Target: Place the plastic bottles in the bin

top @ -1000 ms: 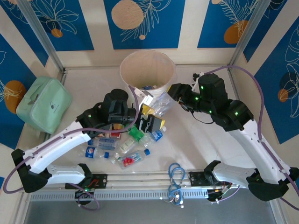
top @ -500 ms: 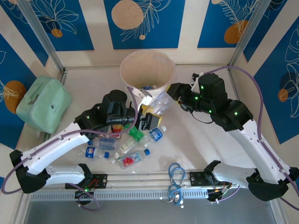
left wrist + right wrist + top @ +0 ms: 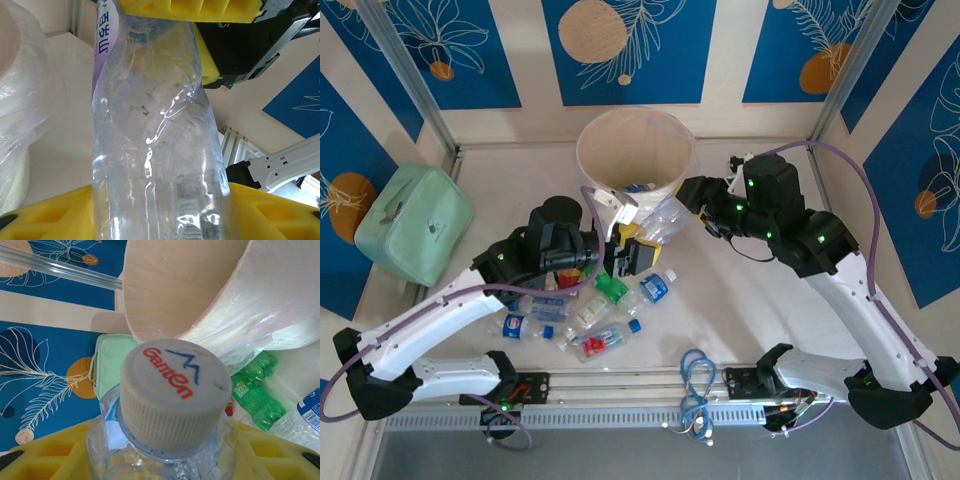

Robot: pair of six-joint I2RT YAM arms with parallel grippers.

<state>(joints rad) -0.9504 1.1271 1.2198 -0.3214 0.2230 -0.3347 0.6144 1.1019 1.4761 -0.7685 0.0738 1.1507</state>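
Clear bottle (image 3: 155,130) just near of the bin (image 3: 582,152). Right fingers (image 3: 42,450) clenched at its capped neck, left fingers (image 3: 45,212) clenched on the body. Looks empty: light, slick, crushable. Neck is probably the stiff hold.

Open table (image 3: 740,290) right of the bottle pile (image 3: 582,318); left arm (image 3: 470,300) and right arm (image 3: 840,280) crowding the bin's (image 3: 650,150) near side.

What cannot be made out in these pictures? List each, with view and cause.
Top view: contents of the tall cream-white plastic bin, mostly hidden by its wall.
Left wrist view: cap of the clear plastic bottle, past the top edge.
Right wrist view: body of the grey-capped clear bottle, below the bottom edge.
Top view: labels on the loose small plastic bottles, too small.
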